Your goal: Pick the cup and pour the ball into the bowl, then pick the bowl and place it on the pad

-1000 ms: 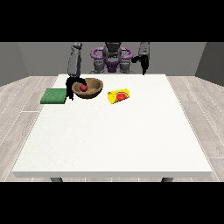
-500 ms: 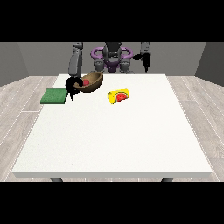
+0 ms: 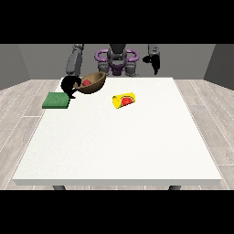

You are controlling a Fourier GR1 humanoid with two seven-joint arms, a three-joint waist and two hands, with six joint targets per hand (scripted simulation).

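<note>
1. Upper left of frame: the robot hand at the view's left [image 3: 69, 87] grips the brown bowl [image 3: 93, 83], tilted above the bench [image 3: 119, 141], red ball [image 3: 86, 82] inside.
2. Green pad [image 3: 55, 100] lies just left.
3. Yellow cup [image 3: 124, 100] lies toppled, centre.
4. Robot hand at the view's right [image 3: 152, 61] hangs raised; grip unclear.

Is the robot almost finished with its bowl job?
Nearly. The ball already sits in the bowl, and the yellow cup lies on its side on the table, so pouring looks done. The hand at the view's left holds the tilted bowl up, beside the green pad. Setting it on the pad is left.
</note>
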